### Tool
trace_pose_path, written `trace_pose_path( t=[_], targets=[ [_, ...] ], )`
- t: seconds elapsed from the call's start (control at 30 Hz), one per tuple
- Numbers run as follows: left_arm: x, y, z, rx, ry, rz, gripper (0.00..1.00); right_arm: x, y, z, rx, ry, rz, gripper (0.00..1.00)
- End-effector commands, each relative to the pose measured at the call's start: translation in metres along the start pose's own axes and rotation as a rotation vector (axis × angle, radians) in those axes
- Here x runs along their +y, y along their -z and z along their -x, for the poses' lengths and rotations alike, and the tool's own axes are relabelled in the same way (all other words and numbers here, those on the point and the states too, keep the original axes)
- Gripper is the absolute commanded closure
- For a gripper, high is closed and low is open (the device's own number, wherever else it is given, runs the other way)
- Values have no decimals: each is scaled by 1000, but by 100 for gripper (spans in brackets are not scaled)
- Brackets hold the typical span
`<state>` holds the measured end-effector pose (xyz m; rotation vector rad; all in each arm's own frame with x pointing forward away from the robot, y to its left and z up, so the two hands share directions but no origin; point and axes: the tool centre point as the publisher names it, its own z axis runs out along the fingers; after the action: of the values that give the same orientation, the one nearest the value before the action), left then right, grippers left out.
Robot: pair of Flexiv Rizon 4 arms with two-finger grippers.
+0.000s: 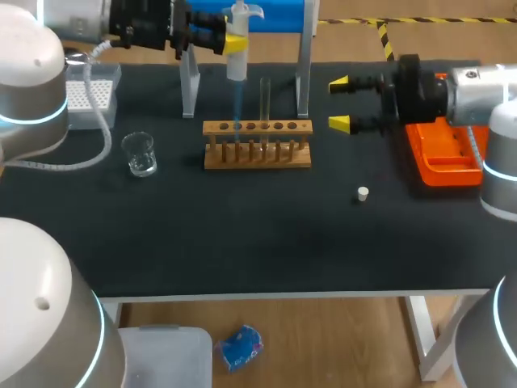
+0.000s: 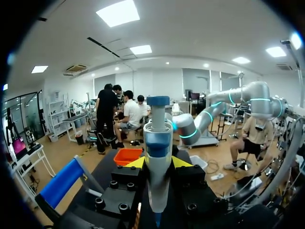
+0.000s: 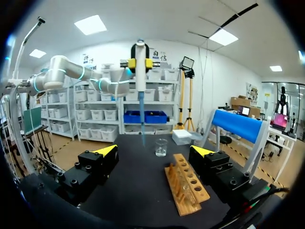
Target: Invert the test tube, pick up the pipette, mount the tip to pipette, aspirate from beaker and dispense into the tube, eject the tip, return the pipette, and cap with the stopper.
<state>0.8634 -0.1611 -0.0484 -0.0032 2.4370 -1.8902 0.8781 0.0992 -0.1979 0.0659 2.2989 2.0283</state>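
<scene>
Your left gripper is clamping the pipette, its yellow fingertips pressing on the barrel from both sides. It is holding the pipette upright, well above the table, with the blue tip pointing down. From the head view the tip's end is lining up with the left end of the wooden rack; you cannot tell whether it is hanging over the rack or behind it.

Your right gripper is hovering to the right of the rack, fingers spread wide apart and holding nothing. In its wrist view the rack is lying just ahead of one finger, and the beaker is standing farther out.

The test tube is standing upright in the rack, just right of the pipette's tip. The glass beaker is sitting left of the rack, apart from it. The small white stopper is lying on the table, to the front and right of the rack. A white tip box is sitting at the far left, a metal stand is rising behind the rack, and an orange tray is lying under your right arm.
</scene>
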Motion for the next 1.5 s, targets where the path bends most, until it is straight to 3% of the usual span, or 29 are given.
trace_pose_path(
  t=[0.03,0.33,0.93,1.2,1.5],
  targets=[
    [5,-11,1,19,-5,-9,100,0,1,-12,17,25,32,0],
    [16,-26,-10,45,20,-10,100,15,0,-21,44,65,72,0],
    [17,-27,-11,45,23,-10,100,15,-1,-22,50,73,66,0],
    [33,-54,-22,89,-22,-33,100,15,-1,-22,50,73,66,0],
    [35,-68,-29,113,-61,-40,100,15,-1,-22,50,73,66,0]
  ],
)
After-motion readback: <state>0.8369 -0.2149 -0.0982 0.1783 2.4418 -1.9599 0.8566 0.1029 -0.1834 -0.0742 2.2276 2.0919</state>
